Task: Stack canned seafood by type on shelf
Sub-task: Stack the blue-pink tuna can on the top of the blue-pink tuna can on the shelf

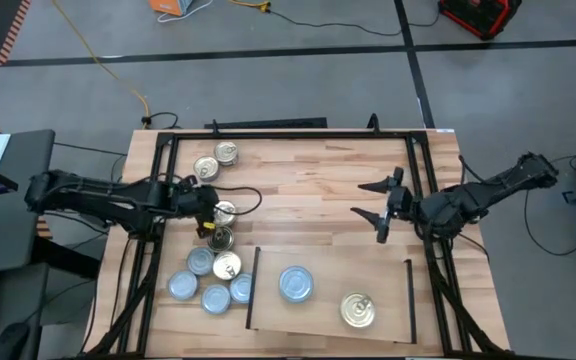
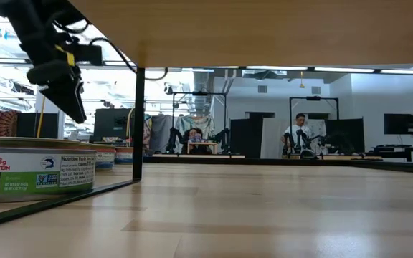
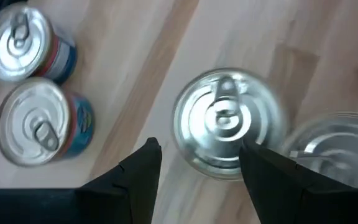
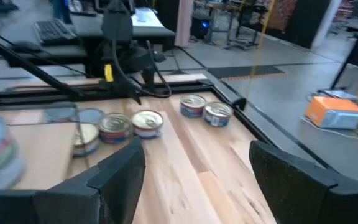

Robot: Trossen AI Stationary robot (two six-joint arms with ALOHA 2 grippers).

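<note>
Tins sit nearest you on the shelf (image 1: 328,325): a silvery-blue lidded tin (image 1: 296,283) toward its left half and a gold pull-tab tin (image 1: 357,310) to the right of it, each lying flat and well apart from the other. Left of the shelf's black strip you have a tight cluster of tins (image 1: 211,279) on the surface (image 1: 308,190), several touching one another. Just beyond that cluster your left gripper (image 1: 211,212) hangs over a single silver-lidded tin (image 3: 227,121); its jaws are spread, one finger (image 3: 140,177) to each side of the tin's rim, and you cannot tell from the wrist view whether they touch it. Farther back, a pair of tins (image 1: 216,161) rests near the far left corner of the surface, side by side. Your right gripper (image 1: 380,210) waits over the right half of the surface, beyond the shelf, jaws released and holding nothing
</note>
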